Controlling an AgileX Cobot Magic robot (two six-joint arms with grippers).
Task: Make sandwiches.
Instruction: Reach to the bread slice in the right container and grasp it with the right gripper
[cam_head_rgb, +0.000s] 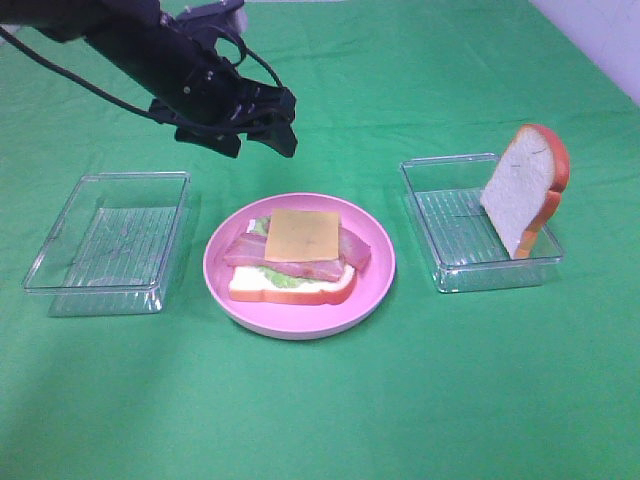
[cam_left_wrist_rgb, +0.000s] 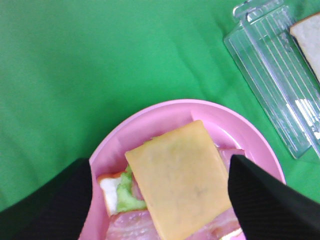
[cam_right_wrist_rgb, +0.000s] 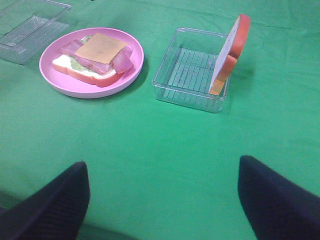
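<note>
Hovering left gripper (cam_head_rgb: 268, 128) spread wide, empty – cheese slice (cam_head_rgb: 304, 234) tops sandwich – no writing

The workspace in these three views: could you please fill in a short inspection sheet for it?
Surface: green cloth, wrinkled.
Job's things: white toy bread slice, lettuce, pink bacon strips and yellow cheese square stacked on round pink plate; second bread slice leaning upright in right clear plastic tray.
Clutter: left clear plastic tray.
Claws: left claw open above plate; right claw open, holding nothing.
Cables: black cable along left arm.
Surroundings: nothing seen.
</note>
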